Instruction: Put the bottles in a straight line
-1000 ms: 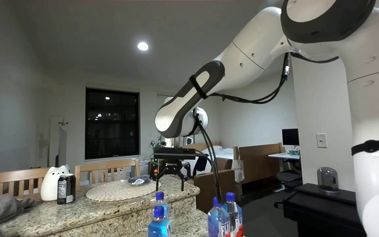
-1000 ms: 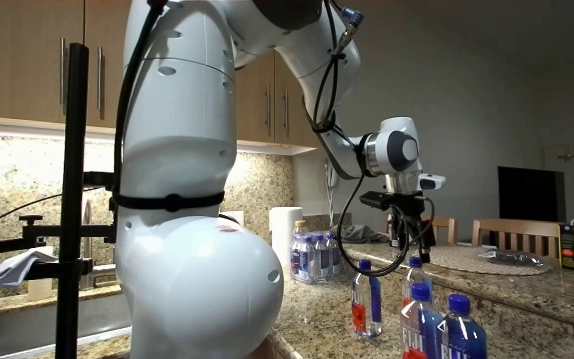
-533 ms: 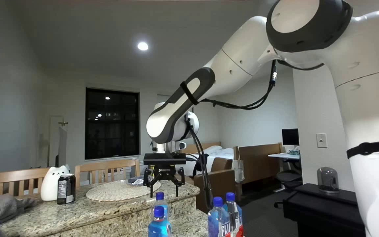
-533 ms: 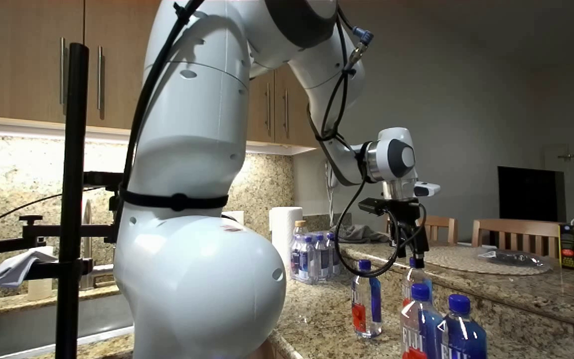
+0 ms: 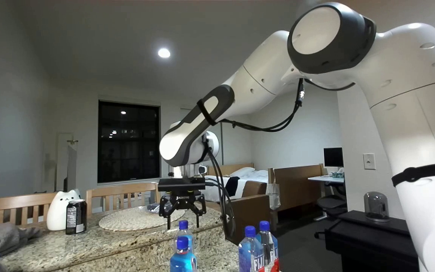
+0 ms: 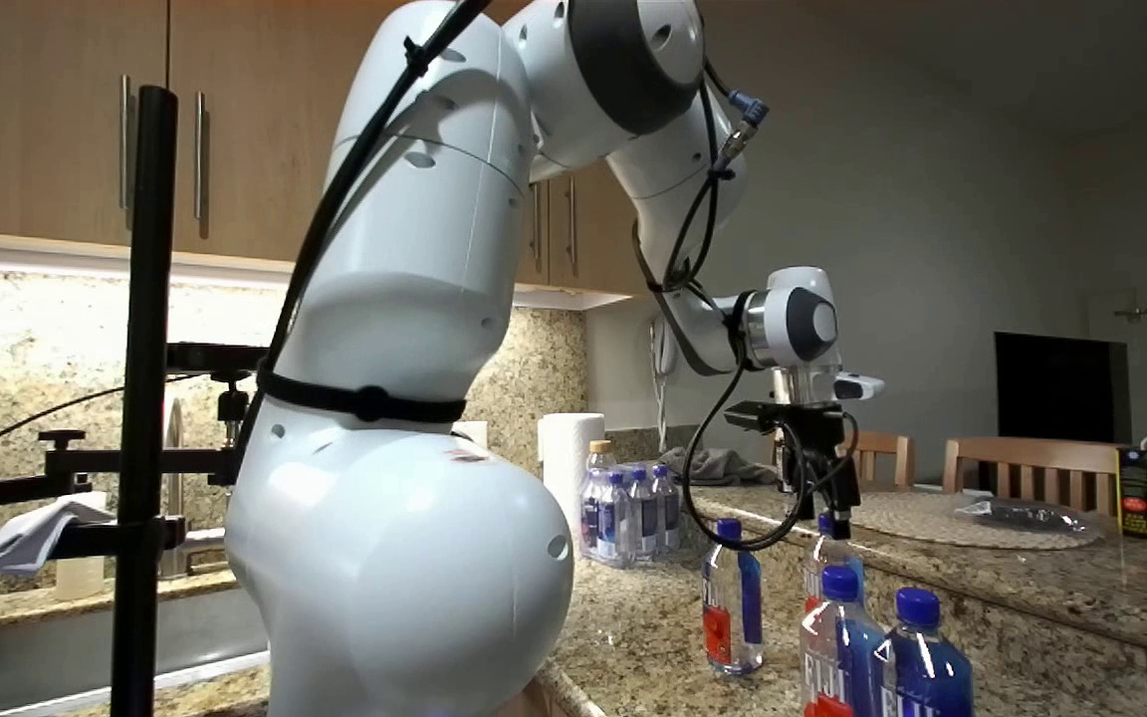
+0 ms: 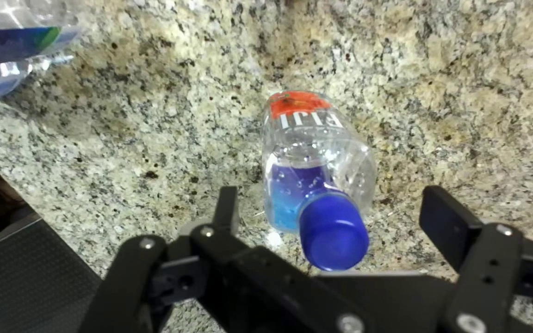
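Note:
Several clear bottles with blue caps stand on the granite counter. In an exterior view these are a bottle with a red label patch (image 6: 731, 607), a rear bottle (image 6: 832, 573), and two front bottles (image 6: 837, 657) (image 6: 922, 662). They also show in an exterior view as two at the middle (image 5: 184, 237) (image 5: 182, 260) and two at right (image 5: 250, 252) (image 5: 268, 245). My gripper (image 7: 331, 199) is open. In the wrist view a bottle with a red-orange patch (image 7: 299, 138) has its cap between the fingers, touching neither. In an exterior view the fingertips (image 5: 183, 223) flank the rear cap.
A raised granite ledge (image 6: 1061, 588) runs beside the bottles, bearing a woven mat (image 5: 134, 219), black can (image 5: 76, 217) and white cat figure (image 5: 57, 211). A pack of bottles (image 6: 623, 523) and paper towels (image 6: 569, 458) stand further back. Another bottle (image 7: 12, 51) shows in the wrist view's corner.
My open gripper has moved left and down in an exterior view, to the middle rear bottle's cap. The other exterior view shows it lower. The bottles have not moved.

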Robot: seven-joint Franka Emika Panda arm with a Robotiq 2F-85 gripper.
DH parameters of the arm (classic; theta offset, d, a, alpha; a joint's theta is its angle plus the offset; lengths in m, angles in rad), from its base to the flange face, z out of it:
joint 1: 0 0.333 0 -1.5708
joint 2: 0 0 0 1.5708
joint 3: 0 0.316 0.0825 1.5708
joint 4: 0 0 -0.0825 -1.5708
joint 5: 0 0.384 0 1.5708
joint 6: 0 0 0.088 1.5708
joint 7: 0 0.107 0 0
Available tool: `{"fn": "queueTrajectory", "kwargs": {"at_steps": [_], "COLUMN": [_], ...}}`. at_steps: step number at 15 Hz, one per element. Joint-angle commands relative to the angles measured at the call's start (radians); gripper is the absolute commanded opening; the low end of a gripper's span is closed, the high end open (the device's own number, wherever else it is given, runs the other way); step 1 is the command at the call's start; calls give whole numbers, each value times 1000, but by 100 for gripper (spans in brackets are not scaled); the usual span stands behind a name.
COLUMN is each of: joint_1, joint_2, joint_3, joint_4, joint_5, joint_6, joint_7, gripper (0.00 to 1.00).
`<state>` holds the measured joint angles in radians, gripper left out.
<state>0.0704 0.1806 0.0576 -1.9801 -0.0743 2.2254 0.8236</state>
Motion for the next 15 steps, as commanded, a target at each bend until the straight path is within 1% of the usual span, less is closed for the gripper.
{"fn": "queueTrajectory", "kwargs": {"at_steps": [1, 5, 6, 10, 11, 12, 15], "joint_1": [6, 6, 7, 5, 4, 3, 2], "joint_2": [21, 25, 24, 14, 10, 5, -2], "joint_3": [-13, -20, -22, -23, -23, -23, -27], "joint_4": [44, 56, 56, 44, 40, 36, 30], "joint_5": [38, 35, 28, 20, 23, 22, 25], "joint_6": [-88, -128, -132, -128, -125, -126, -122], "joint_7": [-42, -39, -36, -70, -88, -102, -136], "gripper": [74, 47, 39, 15, 10, 9, 2]}}
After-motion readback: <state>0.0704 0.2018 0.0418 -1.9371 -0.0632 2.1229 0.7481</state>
